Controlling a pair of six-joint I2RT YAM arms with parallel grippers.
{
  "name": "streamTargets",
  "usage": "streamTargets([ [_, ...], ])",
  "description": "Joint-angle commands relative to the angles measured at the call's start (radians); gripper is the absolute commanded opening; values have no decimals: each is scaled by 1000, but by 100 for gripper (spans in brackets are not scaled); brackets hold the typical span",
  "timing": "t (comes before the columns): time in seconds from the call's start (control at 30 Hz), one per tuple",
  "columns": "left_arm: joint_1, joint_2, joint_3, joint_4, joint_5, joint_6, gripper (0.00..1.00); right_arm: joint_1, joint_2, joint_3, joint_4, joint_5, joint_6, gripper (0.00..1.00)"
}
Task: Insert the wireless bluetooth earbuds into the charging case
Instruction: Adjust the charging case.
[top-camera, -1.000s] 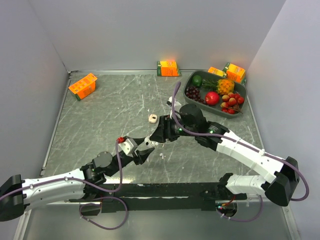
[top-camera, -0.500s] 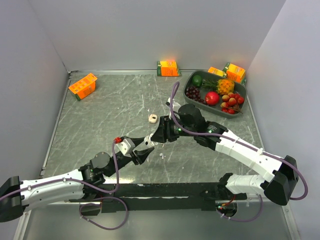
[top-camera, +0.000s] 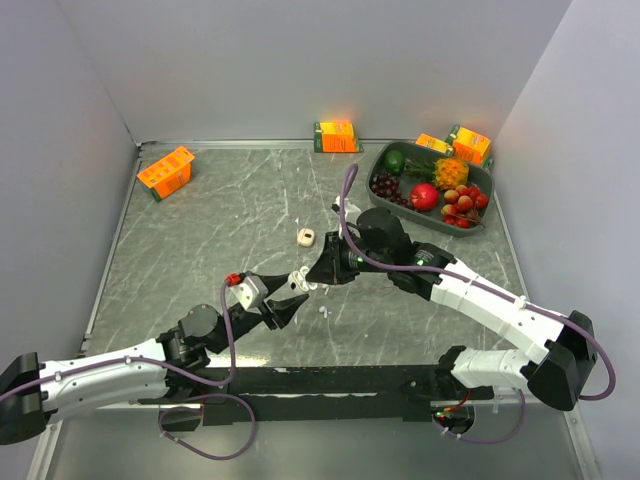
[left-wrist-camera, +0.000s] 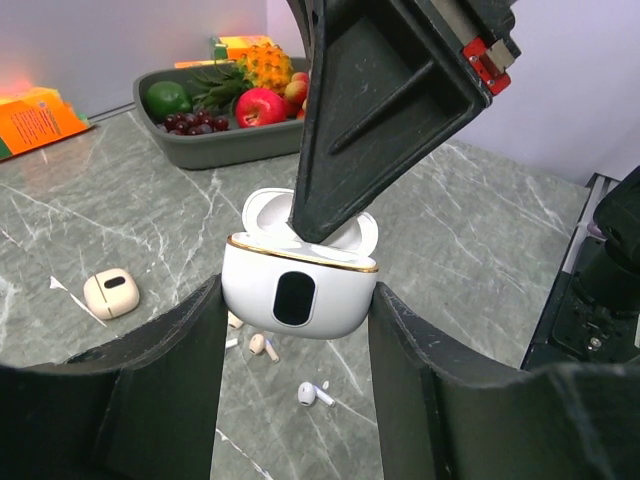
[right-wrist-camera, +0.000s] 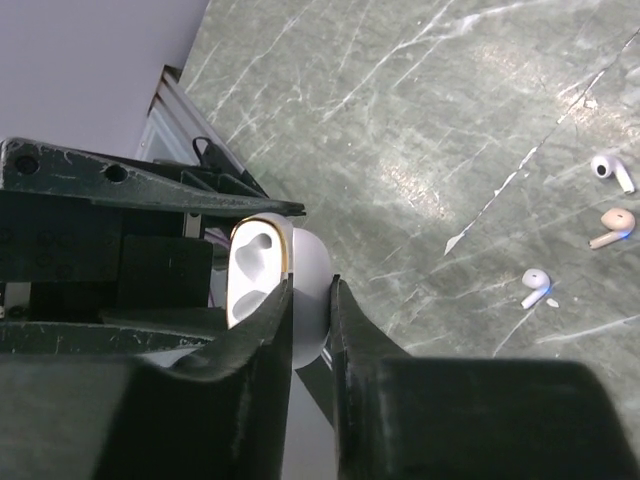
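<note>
My left gripper (left-wrist-camera: 296, 300) is shut on a white charging case (left-wrist-camera: 298, 312) with a gold rim, held above the table with its lid up. In the top view the case (top-camera: 297, 277) hangs between both arms. My right gripper (right-wrist-camera: 310, 285) pinches the raised lid (right-wrist-camera: 312, 300), one finger on each side, beside the empty sockets (right-wrist-camera: 250, 270). Its black finger (left-wrist-camera: 380, 110) reaches down into the open case. Three earbuds lie loose on the table below: a white one (left-wrist-camera: 313, 393), a beige one (left-wrist-camera: 262, 346), another partly hidden (left-wrist-camera: 233, 322). They also show in the right wrist view (right-wrist-camera: 535, 284).
A second, beige case (top-camera: 306, 237) lies shut behind the grippers. A grey tray (top-camera: 375, 165) of toy fruit stands at the back right. Orange boxes sit at the back left (top-camera: 166, 171), back middle (top-camera: 336, 135) and behind the tray (top-camera: 470, 145). Grey walls enclose the table.
The right gripper's jaws have narrowed onto the case's lid. The left gripper has kept its hold on the case and shifted only slightly.
</note>
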Motion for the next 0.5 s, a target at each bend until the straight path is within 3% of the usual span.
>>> streamTargets([
  [0.0, -6, -33, 15, 52, 25, -30, 8, -3, -41, 23, 0, 15, -53, 2],
  [0.07, -6, -51, 13, 25, 17, -33, 21, -3, -57, 40, -27, 21, -93, 0],
  [0.1, -7, -59, 13, 12, 15, -33, 37, -3, -69, 48, -38, 23, -107, 0],
  [0.2, -7, -86, 19, -34, 6, -30, 60, -2, -94, 75, -80, 21, -162, 0],
  [0.27, -6, -109, 24, -55, -1, -30, 67, -2, -106, 97, -94, 11, -199, 0],
  [0.3, -6, -114, 27, -75, -1, -36, 99, -2, -113, 107, -121, 12, -211, 0],
  [0.47, -7, -113, 68, -156, 25, -33, 96, -3, -129, 167, -172, -18, -303, 0],
])
